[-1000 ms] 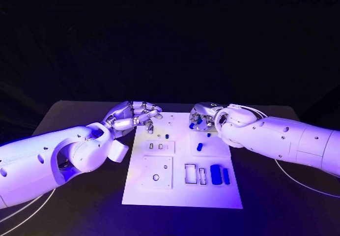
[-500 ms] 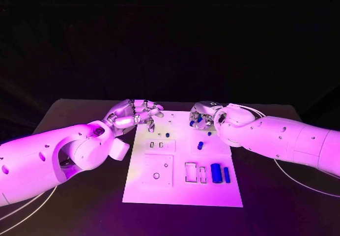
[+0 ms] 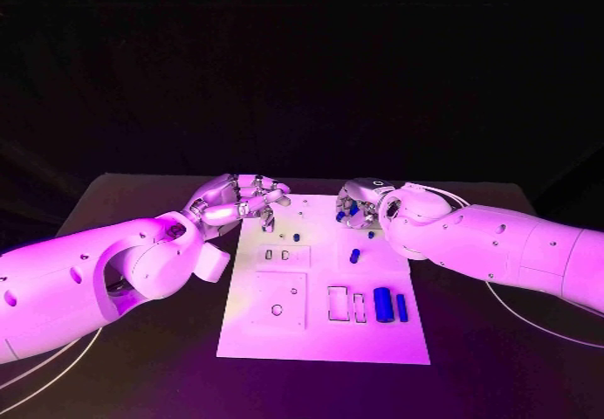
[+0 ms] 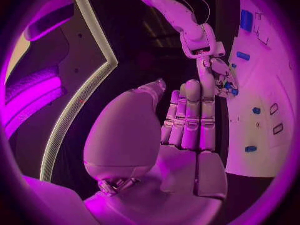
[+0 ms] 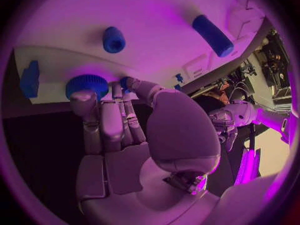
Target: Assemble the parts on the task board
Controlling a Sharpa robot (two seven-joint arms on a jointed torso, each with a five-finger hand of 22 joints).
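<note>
Overhead, both hands are seen at the task board's [image 3: 322, 345] far end. Closer in, a round blue part [image 5: 87, 85] is shown pinched at the right hand's [image 5: 119, 130] fingertips, while the left hand's [image 4: 187, 122] fingers are partly curled, nothing grasped.

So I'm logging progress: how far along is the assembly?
Early. On the task board two long blue parts lie near the open slots and a small blue piece lies loose. The right hand works on a round blue part; the left hand hovers curled, empty.
</note>
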